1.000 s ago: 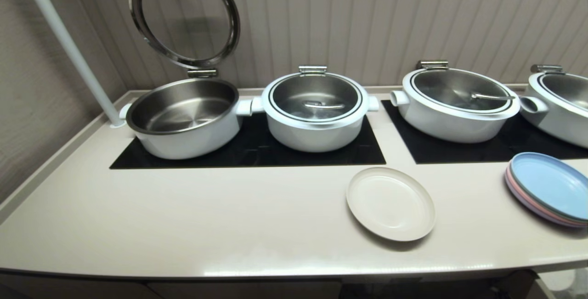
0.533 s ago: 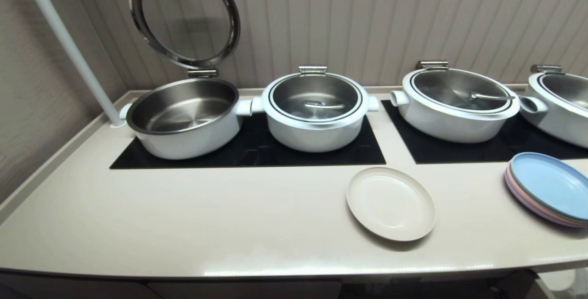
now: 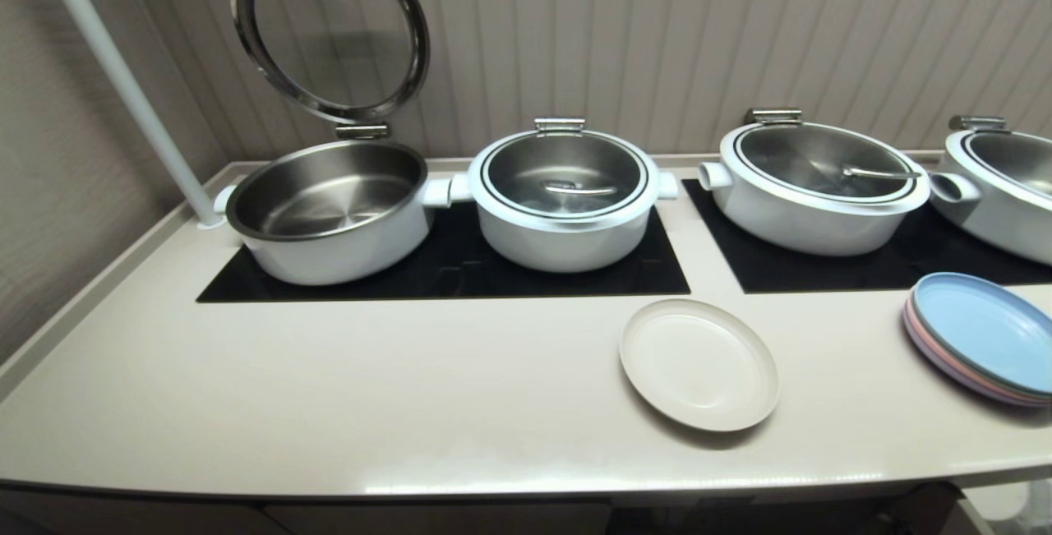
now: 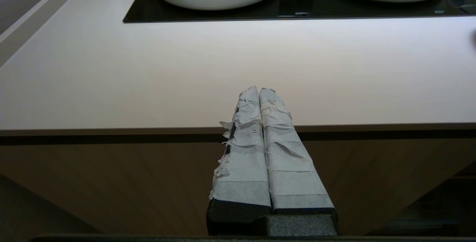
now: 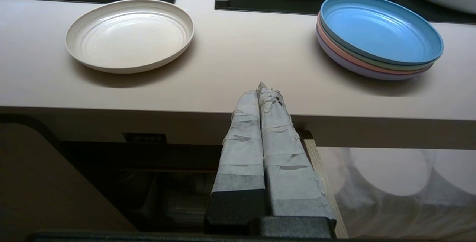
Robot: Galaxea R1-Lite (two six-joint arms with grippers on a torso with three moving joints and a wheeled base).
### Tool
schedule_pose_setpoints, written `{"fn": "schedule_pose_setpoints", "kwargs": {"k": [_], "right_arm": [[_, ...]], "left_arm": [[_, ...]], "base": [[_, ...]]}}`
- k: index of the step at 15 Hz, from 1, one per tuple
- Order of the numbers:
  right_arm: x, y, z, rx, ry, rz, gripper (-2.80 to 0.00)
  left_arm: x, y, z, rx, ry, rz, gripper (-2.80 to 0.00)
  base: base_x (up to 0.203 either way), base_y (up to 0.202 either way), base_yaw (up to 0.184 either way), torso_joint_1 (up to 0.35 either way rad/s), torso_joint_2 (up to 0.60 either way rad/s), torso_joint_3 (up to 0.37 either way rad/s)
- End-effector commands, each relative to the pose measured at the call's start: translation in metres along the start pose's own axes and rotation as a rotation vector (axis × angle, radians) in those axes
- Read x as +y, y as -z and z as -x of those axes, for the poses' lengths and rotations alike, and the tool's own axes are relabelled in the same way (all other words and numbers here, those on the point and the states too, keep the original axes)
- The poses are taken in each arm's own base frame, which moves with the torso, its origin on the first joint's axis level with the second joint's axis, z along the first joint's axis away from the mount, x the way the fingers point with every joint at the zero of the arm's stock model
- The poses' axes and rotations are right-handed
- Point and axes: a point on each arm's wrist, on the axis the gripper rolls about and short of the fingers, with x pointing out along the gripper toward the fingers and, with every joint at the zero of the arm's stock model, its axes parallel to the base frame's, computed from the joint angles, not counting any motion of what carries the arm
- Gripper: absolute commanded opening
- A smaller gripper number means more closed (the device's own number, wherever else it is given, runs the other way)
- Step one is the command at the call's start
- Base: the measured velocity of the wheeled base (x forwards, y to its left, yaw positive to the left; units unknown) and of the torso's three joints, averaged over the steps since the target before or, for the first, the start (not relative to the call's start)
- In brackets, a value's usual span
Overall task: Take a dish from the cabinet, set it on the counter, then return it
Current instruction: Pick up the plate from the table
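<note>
The dish (image 3: pixel 699 364), a plain cream-white plate, lies flat on the counter (image 3: pixel 394 387) in front of the gap between the two black glass panels. The right wrist view shows the dish (image 5: pixel 130 35) beyond and to one side of my right gripper (image 5: pixel 261 87), which is shut and empty, held off the counter's front edge. Under that edge the cabinet (image 5: pixel 111 186) stands open and dark, with a small black label (image 5: pixel 144 137). My left gripper (image 4: pixel 259 90) is shut and empty too, before the counter (image 4: pixel 186 71) further left. Neither arm shows in the head view.
A stack of pastel plates (image 3: pixel 982 338) with a blue one on top sits at the counter's right end. Several white pots (image 3: pixel 563 198) stand on the black panels (image 3: pixel 444 272), the leftmost with its lid raised. A white pole (image 3: pixel 123 83) rises at the back left.
</note>
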Motion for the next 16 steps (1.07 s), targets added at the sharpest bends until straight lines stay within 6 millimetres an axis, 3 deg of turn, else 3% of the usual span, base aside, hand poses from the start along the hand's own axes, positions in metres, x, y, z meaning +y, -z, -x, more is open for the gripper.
{"fn": "schedule_pose_setpoints", "kwargs": {"k": [1,16], "right_arm": [[0.0000,0.0000,-0.0001,0.001,0.000,0.001,-2.80],[0.0000,0.0000,-0.0001,0.001,0.002,-0.007,-2.80]], "left_arm": [[0.0000,0.0000,0.0000,0.000,0.000,0.000,-2.80],[0.0000,0.0000,0.0000,0.000,0.000,0.000,-2.80]], "base": [[0.000,0.000,0.000,0.000,0.00,0.000],[0.000,0.000,0.000,0.000,0.00,0.000]]}}
